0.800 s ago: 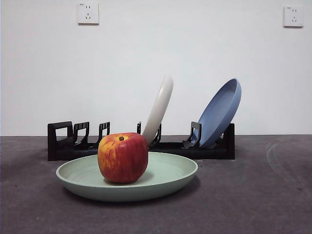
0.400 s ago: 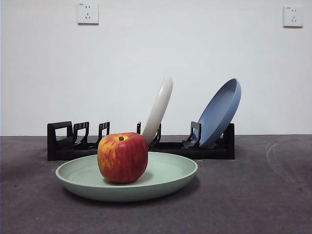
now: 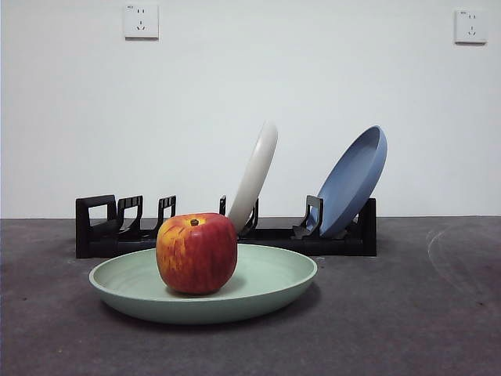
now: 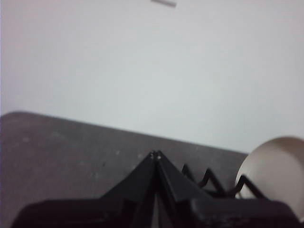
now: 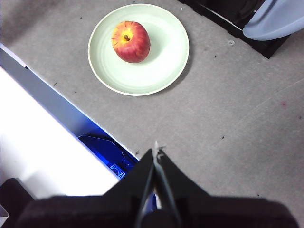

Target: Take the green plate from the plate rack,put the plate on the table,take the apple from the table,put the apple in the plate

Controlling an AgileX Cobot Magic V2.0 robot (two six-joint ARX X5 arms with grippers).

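On the worktop [image 3: 407, 313], the green plate [image 3: 266, 286] lies flat in front of the plate rack [image 3: 344, 239], with the apple [image 3: 196, 253] sitting upright in it, left of centre in the front view. Cream-white plate [image 3: 257, 176] and blue plate [image 3: 354, 182] lean in the rack behind. Neither arm shows in the front view. Right end effector [image 5: 156, 151] is raised high above the worktop, pointing down, well apart from plate and apple, jaws clenched together, nothing held. Left end effector [image 4: 155, 156] is held roughly level, aimed toward the wall, well short of the rack and the cream-white plate, jaws pressed closed and empty.
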